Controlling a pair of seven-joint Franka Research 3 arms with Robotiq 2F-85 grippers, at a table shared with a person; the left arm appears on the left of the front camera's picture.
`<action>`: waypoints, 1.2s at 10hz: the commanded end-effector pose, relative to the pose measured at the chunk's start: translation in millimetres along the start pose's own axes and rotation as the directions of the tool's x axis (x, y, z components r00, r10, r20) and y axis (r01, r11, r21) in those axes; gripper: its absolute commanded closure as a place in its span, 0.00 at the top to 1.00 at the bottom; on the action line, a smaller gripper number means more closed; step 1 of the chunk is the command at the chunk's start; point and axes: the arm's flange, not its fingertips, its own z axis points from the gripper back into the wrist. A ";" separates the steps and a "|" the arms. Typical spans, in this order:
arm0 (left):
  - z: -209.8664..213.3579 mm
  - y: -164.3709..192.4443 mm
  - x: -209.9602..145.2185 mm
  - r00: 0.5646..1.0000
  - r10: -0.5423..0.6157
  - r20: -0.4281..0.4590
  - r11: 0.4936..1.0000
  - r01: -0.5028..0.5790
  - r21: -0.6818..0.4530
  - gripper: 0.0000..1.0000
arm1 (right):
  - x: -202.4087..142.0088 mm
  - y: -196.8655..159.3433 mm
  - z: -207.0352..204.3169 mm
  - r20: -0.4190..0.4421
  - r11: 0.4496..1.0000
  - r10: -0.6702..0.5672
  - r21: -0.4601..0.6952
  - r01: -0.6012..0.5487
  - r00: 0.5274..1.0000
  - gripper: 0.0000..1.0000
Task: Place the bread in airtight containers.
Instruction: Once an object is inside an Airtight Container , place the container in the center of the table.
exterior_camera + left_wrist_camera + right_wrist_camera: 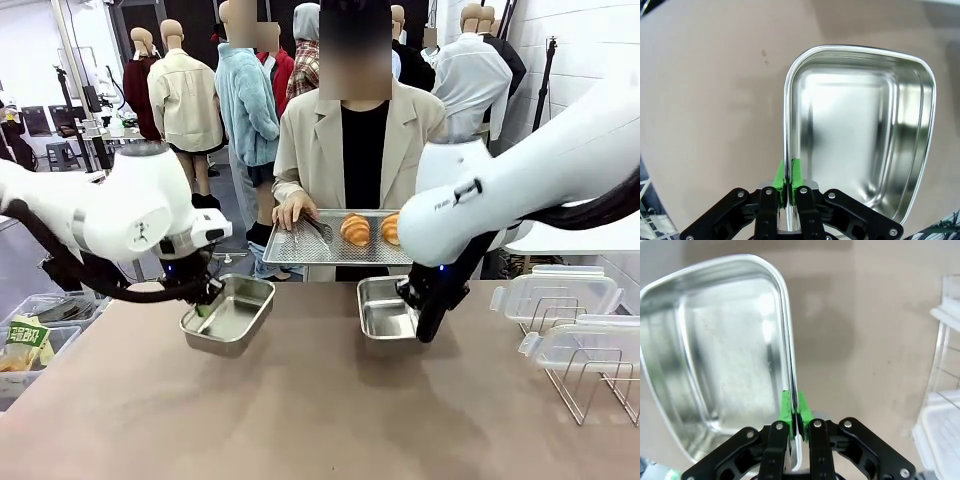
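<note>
left gripper (789, 169) pinches left container (855, 130), right gripper (795, 405) right container (725, 355); front view shows bread (355, 229).

Two white robot arms reach in from opposite sides. The left arm (120, 215) bends low over the table, and the left gripper (788, 172) has its green pads pressed together on the rim of the near steel container (860, 125). The right arm (520, 180) slopes downward, and the right gripper (796, 410) is likewise clamped on the rim of the other steel container (725, 350).
</note>
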 end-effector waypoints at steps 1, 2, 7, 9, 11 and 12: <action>36.5 10.0 0.4 0.995 0.090 0.048 0.994 -0.093 0.066 0.00 | 3.3 -8.7 30.6 0.024 0.999 -0.006 0.039 0.005 1.000 0.00; 48.2 13.9 -2.3 0.987 0.147 0.058 0.988 -0.149 0.042 0.00 | 12.0 -13.2 39.6 0.022 0.998 -0.055 0.036 0.054 0.998 0.00; 60.5 17.3 -3.9 0.979 0.199 0.045 0.980 -0.197 -0.028 0.00 | 19.2 -20.8 40.1 -0.030 0.996 -0.081 0.030 0.082 0.996 0.00; 60.5 17.3 -3.9 0.979 0.199 0.045 0.980 -0.197 -0.028 0.00 | 19.2 -20.8 40.1 -0.030 0.996 -0.081 0.030 0.082 0.996 0.00; 60.5 17.3 -3.9 0.979 0.199 0.045 0.980 -0.197 -0.028 0.00 | 19.2 -20.8 40.1 -0.030 0.996 -0.081 0.030 0.082 0.996 0.00; 60.5 17.3 -3.9 0.979 0.199 0.045 0.980 -0.197 -0.028 0.00 | 19.2 -20.8 40.1 -0.030 0.996 -0.081 0.030 0.082 0.996 0.00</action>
